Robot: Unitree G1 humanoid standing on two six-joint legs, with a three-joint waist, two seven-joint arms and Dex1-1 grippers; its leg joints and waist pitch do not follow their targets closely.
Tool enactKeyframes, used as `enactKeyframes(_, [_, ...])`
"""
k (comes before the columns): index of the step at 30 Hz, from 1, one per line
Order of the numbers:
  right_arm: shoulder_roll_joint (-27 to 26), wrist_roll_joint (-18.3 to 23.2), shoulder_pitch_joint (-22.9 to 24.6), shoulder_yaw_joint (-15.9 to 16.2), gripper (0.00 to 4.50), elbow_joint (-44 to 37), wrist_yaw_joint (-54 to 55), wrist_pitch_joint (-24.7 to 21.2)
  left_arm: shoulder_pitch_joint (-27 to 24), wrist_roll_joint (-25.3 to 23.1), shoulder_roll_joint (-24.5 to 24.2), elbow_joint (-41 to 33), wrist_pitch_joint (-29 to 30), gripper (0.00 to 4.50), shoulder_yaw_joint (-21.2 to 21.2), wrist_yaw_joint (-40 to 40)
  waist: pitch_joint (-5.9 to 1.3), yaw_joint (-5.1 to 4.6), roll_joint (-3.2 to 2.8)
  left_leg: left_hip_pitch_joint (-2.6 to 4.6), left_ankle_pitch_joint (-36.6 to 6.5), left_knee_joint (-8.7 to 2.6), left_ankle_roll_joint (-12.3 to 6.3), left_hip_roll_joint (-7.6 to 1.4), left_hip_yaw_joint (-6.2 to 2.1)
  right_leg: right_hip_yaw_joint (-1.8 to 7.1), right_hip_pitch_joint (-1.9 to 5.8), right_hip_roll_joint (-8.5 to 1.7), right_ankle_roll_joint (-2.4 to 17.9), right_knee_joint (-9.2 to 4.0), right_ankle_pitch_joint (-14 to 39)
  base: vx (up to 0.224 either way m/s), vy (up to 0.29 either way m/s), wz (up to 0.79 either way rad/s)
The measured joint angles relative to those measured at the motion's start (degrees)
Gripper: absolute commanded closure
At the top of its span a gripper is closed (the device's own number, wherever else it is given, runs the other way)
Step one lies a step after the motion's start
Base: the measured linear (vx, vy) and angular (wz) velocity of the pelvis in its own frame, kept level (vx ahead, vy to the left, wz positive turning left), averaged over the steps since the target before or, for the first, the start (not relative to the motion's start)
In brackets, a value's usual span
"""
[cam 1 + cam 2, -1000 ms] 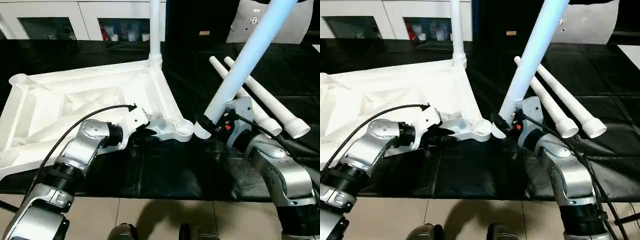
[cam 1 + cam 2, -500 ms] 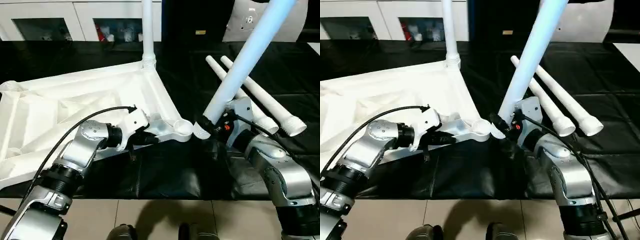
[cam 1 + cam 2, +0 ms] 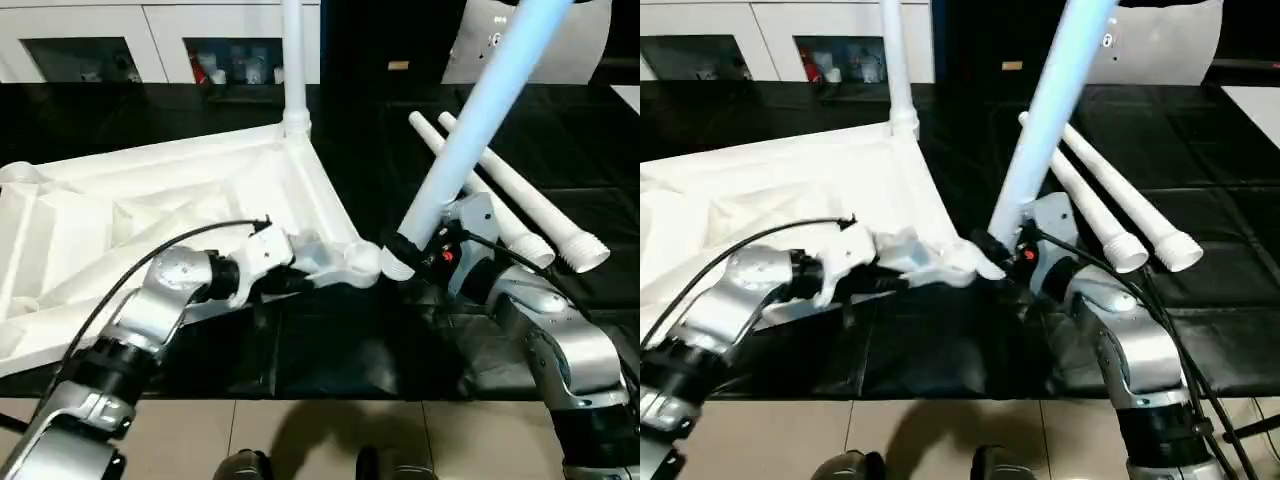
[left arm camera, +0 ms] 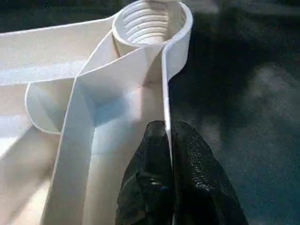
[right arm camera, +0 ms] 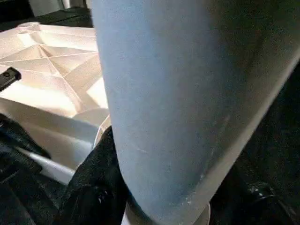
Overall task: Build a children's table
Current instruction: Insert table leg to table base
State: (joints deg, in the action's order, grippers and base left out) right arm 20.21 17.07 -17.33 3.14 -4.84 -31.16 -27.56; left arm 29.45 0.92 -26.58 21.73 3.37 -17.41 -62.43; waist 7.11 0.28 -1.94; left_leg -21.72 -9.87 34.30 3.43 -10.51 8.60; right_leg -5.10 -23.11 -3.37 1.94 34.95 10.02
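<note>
The white table top (image 3: 150, 215) lies upside down on the black desk (image 3: 330, 345), its X-ribbed underside facing up, and it is the landmark for everything else. One leg (image 3: 293, 60) already stands upright, screwed into the top's far corner socket.

The left claw (image 4: 169, 140) is pinched shut on the thin outer rim wall of the table top — one black finger (image 4: 150, 159) inside the rim and the other outside — just short of the near corner socket (image 4: 150, 21), whose threaded bore is open and empty.

The right claw (image 3: 405, 250) is clamped around the thick end of a second leg (image 3: 470, 120), gripping it close to its threaded end. That leg slants steeply up and away from the table top, and its threaded end sits right beside the near corner socket (image 3: 365, 260); whether it touches the socket cannot be told.

Two spare legs (image 3: 520, 195) lie flat on the desk beyond the right arm, side by side and well apart from the table top's edge, their threaded ends pointing towards the robot.

White cabinets (image 3: 150, 40) stand behind the table top, past the desk.
</note>
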Motion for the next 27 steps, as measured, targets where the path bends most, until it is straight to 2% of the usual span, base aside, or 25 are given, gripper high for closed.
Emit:
enactKeyframes(5, [0.4,0.1,-0.6,0.8,2.61,-0.6,-1.6,-1.0,-0.2,0.5,-0.5,0.0,-2.5,4.5,-1.0,-4.3,-0.04,0.76,-0.01,-0.03,0.0,0.02,0.0,0.03,0.01,0.01,0.01,-0.04,0.1,-0.01,-0.1,0.0,0.0,0.0])
enactKeyframes(11, [0.7,0.1,-0.3,1.8,2.61,-1.2,-2.1,-1.1,-0.2,0.5,-0.5,0.3,-3.0,4.5,-1.1,-4.3,-0.06,1.34,0.0,0.03,0.0,0.03,0.0,0.01,0.05,0.03,0.02,-0.04,0.2,0.02,-0.1,0.0,0.0,0.0])
enactKeyframes(20, [0.5,0.4,-0.3,1.9,2.61,-1.3,-2.9,-1.7,-1.7,0.1,-0.9,-2.1,-2.0,4.5,-0.8,-2.6,-0.07,1.27,0.02,0.09,0.0,0.01,0.0,0.0,0.14,0.1,0.01,-0.03,0.1,0.03,-0.1,0.0,0.0,0.0])
enactKeyframes(22, [0.2,0.4,-0.3,2.0,2.61,-1.3,-2.9,-1.7,-2.3,0.0,-0.9,-3.8,0.5,4.06,-0.7,-1.6,-0.07,1.28,0.02,0.11,0.0,0.01,0.01,-0.01,0.14,0.1,0.01,-0.03,0.1,0.04,0.0,0.0,0.0,0.0])
enactKeyframes(27, [-0.2,0.4,-0.3,2.4,2.61,-1.5,-2.8,-1.7,-4.9,0.6,-1.7,-9.3,6.8,3.73,0.4,-0.4,-0.08,0.94,0.08,0.13,0.0,0.01,0.01,-0.05,0.17,0.12,0.01,0.0,-0.1,0.04,0.0,0.0,0.0,0.0])
